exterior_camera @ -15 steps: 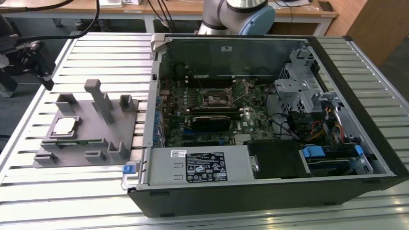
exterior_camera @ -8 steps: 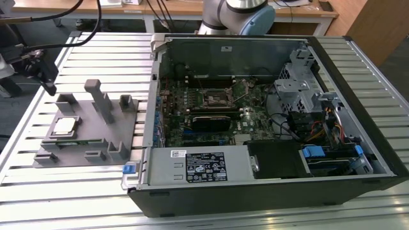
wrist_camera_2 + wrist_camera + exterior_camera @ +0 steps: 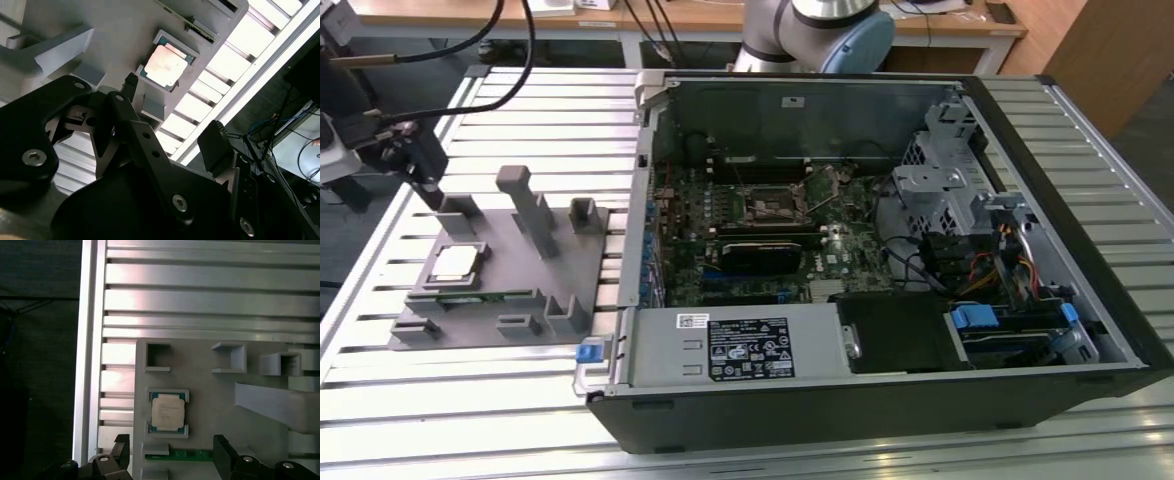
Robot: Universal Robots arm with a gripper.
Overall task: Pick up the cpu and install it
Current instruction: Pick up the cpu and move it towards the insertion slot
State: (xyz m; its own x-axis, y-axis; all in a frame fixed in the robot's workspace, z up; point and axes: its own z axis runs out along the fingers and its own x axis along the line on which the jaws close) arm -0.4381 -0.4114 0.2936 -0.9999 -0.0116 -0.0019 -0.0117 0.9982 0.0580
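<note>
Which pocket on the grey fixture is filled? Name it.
The framed pocket holding the cpu, nearest the open gripper and next to the green memory stick. The other square pockets, farther from the gripper, are empty.

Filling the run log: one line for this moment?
stage: pre-grasp | hand: open, empty, over tray near cpu | cpu: flat in tray nest, untouched | install: not done

Space above the shiny silver-topped square cpu (image 3: 167, 411) lies open; 2 low grey bracket walls (image 3: 168, 392) hug its edges, and tall grey plastic posts (image 3: 534, 215) rise nearby.
</note>
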